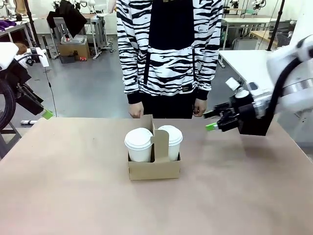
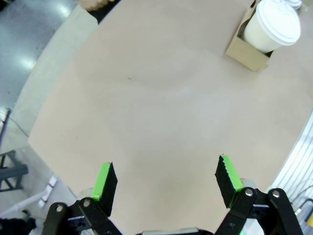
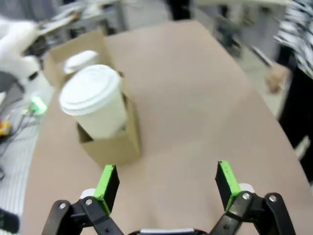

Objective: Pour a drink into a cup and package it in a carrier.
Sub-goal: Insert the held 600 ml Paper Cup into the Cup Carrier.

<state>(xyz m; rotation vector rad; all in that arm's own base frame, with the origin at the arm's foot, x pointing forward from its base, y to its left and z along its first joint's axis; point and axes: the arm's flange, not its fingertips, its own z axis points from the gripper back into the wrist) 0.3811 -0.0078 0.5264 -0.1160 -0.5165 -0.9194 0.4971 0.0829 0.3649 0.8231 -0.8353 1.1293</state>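
The brown cardboard carrier (image 1: 154,169) stands mid-table and holds two white lidded cups (image 1: 139,144) (image 1: 170,139), one in each pocket beside the centre handle. The drink is hidden. My left gripper (image 1: 45,113) hangs open over the table's far left edge, well away from the carrier. In the left wrist view the gripper (image 2: 166,178) has nothing between its fingers, and a cup (image 2: 271,24) and the carrier (image 2: 247,51) lie far off at top right. My right gripper (image 1: 210,120) hovers open to the right of the carrier. The right wrist view has the gripper (image 3: 166,183) empty, near the closest cup (image 3: 95,100) and the carrier (image 3: 115,147).
A person in a striped top stands at the far edge, hands (image 1: 136,111) (image 1: 199,107) hanging just behind the carrier. Bare tan tabletop (image 1: 73,186) lies all around the carrier. Other tables and equipment stand farther back.
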